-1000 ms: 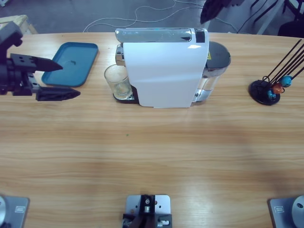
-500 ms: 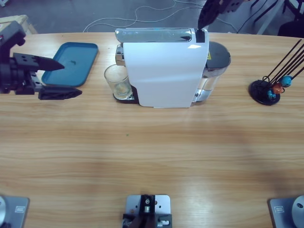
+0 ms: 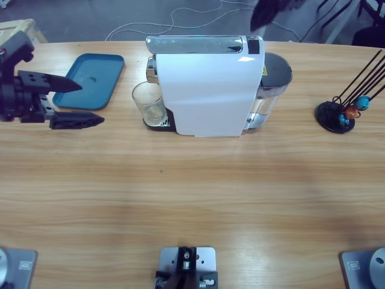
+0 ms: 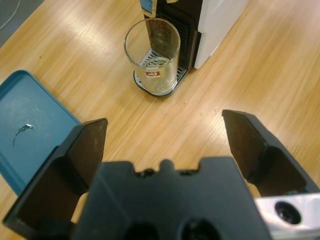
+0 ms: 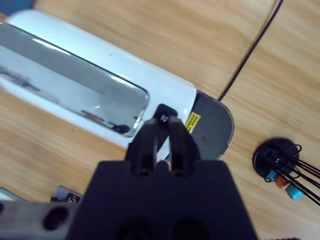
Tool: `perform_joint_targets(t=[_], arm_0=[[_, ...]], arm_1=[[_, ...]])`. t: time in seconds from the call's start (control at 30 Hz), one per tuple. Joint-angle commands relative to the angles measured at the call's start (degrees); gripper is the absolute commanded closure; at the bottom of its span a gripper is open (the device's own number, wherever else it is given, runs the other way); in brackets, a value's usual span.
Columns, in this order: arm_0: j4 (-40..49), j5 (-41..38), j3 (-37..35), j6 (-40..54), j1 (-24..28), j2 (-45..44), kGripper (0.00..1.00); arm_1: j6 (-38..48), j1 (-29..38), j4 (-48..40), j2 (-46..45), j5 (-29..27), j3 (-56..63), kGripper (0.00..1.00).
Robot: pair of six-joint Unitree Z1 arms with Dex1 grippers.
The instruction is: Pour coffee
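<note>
A clear glass cup (image 3: 148, 103) (image 4: 152, 57) stands on the drip grate under the spout of the white coffee machine (image 3: 207, 90) (image 5: 75, 85). No dark coffee shows in it. My left gripper (image 3: 90, 102) (image 4: 165, 122) hangs open over the table to the left of the cup, pointing at it with nothing between its jaws. Above the machine's back end, at the high view's top edge, my right gripper (image 3: 264, 15) (image 5: 162, 122) is shut on nothing. It hovers just over the black button (image 5: 164, 111) on the machine's top.
A blue tray (image 3: 90, 78) (image 4: 25, 135) lies left of the machine, beside the left gripper. A black wire capsule stand (image 3: 337, 114) (image 5: 280, 160) with orange and blue capsules is at the right. The machine's grey water tank (image 3: 274, 75) sits behind it.
The left gripper has crept slightly right toward the cup. The right gripper dipped to the machine's black button and has lifted back up.
</note>
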Motion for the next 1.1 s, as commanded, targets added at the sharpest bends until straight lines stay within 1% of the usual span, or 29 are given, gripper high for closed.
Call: perform_joint_targets(t=[0.03,0.23,0.67,0.77,0.9,1.0,1.1], arm_0=[[-1.0,0.5,1.8,-0.5,0.0,0.4,0.000],[-1.0,0.4,2.6,-1.4,0.0,-1.0,0.000],[-1.0,0.4,2.9,-1.8,0.0,-1.3,0.000],[-1.0,0.4,2.7,-1.8,0.0,-2.0,0.000],[-1.0,0.3,3.1,-1.1,0.0,-3.1,0.000],[-0.9,-1.0,4.1,-1.5,0.0,-3.1,0.000],[-0.8,-0.8,4.4,-1.8,-0.1,-2.3,0.000]], arm_1=[[1.8,2.8,1.7,-7.8,-0.8,1.9,0.000],[2.6,3.3,2.0,-6.6,-0.9,1.9,0.000],[2.8,3.3,2.1,-8.1,-2.1,5.9,0.000],[2.9,3.4,-0.9,-13.1,-3.5,12.5,0.000],[2.9,3.4,-5.3,-20.4,-3.4,22.6,0.000],[3.0,3.4,-8.8,-27.3,-3.3,32.5,0.000],[3.0,3.4,-16.1,-38.1,-3.3,47.1,0.000]])
